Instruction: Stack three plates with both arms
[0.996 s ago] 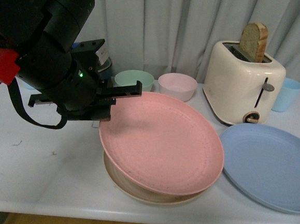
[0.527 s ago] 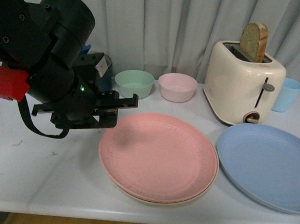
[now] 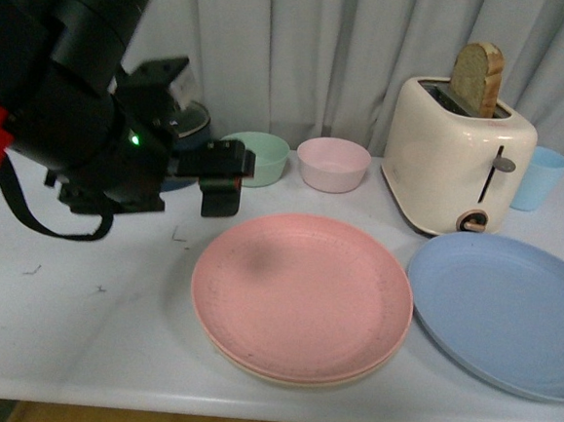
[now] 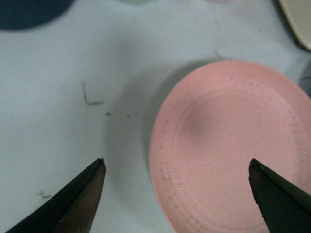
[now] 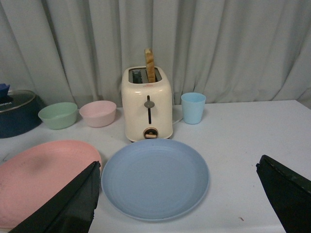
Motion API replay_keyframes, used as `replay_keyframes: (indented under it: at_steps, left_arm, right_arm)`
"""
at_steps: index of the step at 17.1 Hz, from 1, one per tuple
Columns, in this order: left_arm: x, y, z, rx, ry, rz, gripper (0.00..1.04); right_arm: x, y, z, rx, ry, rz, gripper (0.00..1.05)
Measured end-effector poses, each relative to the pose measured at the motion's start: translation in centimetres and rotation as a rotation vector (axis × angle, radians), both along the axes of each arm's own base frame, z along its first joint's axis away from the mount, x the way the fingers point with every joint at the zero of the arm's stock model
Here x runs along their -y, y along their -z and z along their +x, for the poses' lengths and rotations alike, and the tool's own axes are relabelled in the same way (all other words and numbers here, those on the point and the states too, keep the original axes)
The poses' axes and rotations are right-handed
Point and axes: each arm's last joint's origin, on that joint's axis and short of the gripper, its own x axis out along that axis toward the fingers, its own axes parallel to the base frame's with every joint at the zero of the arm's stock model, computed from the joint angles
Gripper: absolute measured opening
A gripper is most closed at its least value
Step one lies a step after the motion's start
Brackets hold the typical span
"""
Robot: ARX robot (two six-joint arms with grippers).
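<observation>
A round, matte pink plate (image 3: pixel 302 293) lies flat and face-up on a beige plate (image 3: pixel 288 378) near the front of the white table (image 3: pixel 88 323), with a shallow light blue plate (image 3: pixel 504 312) flat just beside it on the right. The left gripper (image 4: pixel 176 162) hangs spread wide and empty over the pink plate's left rim, and the right gripper (image 5: pixel 178 166) is likewise agape, holding nothing. Behind stand a glossy cream toaster (image 3: pixel 457 156) and two small bowls (image 3: pixel 254 156).

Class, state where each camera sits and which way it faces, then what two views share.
Front: on the body, looking across the table; left arm and open left claw show.
Left wrist: on the left arm, looking down at the pink plate; claw tips show.
Right wrist: on the right arm, facing the blue plate and toaster; right claw tips show.
Shared: every view holds the pink plate.
</observation>
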Motion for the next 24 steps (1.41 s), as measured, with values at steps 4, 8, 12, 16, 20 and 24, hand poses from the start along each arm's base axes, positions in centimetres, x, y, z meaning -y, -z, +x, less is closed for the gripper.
replay_keyframes:
  at_steps: [4, 8, 12, 16, 20, 24]
  left_arm:
    - [-1.4, -9.4, -8.2, 0.546, 0.011, -0.112, 0.95]
    - [-6.2, -4.9, -13.1, 0.757, -0.253, 0.1, 0.47]
    - [-8.3, -3.7, -17.0, 0.797, -0.238, 0.087, 0.02]
    - [-9.6, -2.5, -20.0, 0.806, -0.235, 0.084, 0.02]
    - [-11.0, -1.7, -21.9, 0.803, -0.247, 0.09, 0.02]
    - [-10.9, -1.4, -22.4, 0.797, -0.234, 0.085, 0.02]
  right_arm:
    - [0.0, 0.0, 0.0, 0.0, 0.0, 0.0, 0.98]
    - [0.0, 0.0, 0.0, 0.0, 0.0, 0.0, 0.98]
    - [0.0, 0.0, 0.0, 0.0, 0.0, 0.0, 0.98]
    - [0.0, 0.0, 0.0, 0.0, 0.0, 0.0, 0.98]
    - [0.0, 0.0, 0.0, 0.0, 0.0, 0.0, 0.98]
    - [0.0, 0.0, 0.0, 0.0, 0.0, 0.0, 0.98]
